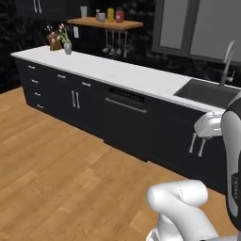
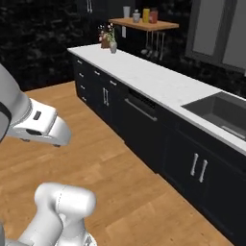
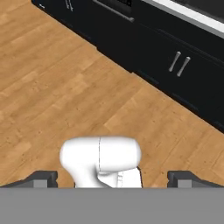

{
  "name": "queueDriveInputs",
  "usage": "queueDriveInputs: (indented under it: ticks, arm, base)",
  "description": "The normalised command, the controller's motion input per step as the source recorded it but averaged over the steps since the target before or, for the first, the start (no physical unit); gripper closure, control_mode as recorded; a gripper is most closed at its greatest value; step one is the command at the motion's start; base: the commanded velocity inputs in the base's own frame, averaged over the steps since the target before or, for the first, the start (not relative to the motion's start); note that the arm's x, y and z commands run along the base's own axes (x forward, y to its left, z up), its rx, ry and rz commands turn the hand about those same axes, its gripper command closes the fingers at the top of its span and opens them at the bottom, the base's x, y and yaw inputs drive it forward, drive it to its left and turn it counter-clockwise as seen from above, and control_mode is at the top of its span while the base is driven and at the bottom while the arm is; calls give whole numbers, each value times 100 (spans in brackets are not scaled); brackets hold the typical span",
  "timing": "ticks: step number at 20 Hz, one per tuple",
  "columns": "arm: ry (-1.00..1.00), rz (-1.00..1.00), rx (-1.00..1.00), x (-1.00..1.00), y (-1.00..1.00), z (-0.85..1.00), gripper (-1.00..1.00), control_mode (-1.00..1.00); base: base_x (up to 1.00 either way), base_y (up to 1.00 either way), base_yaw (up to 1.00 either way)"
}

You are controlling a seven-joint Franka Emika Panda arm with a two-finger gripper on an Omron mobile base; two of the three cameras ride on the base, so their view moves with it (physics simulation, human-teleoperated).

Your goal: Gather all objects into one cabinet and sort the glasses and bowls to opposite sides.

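Observation:
My gripper is open; its two dark fingertips stand far apart with nothing held between them, and it looks down at wooden floor in front of the black base cabinets. The white hand hangs in the air before the sink cabinet, well off the counter. The same hand appears at the left of the right base view. Black wall cabinets with white bar handles are cut off by the top edge, doors shut. The mugs and the wire-mesh bowl are out of view.
A long white counter runs over black drawers and a dishwasher, with a sink at its right end. A wooden wall shelf carries small jars. A knife block and a vase stand far left. Open wooden floor lies in front.

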Motion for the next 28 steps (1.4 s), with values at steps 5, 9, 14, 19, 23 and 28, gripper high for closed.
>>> queueDriveInputs:
  ticks: [5, 9, 14, 19, 23, 28]
  arm:
    - [0, 0, 0, 0, 0, 0, -100, 100]
    - [0, 0, 0, 0, 0, 0, -100, 100]
    - [0, 0, 0, 0, 0, 0, -100, 100]
    - [0, 0, 0, 0, 0, 0, -100, 100]
    - [0, 0, 0, 0, 0, 0, -100, 100]
    - [0, 0, 0, 0, 0, 0, -100, 100]
  base:
    - [84, 40, -33]
    - [73, 36, -46]
    - [81, 60, -45]
    - [85, 71, -41]
    - [63, 64, -38]
    - [57, 66, -37]
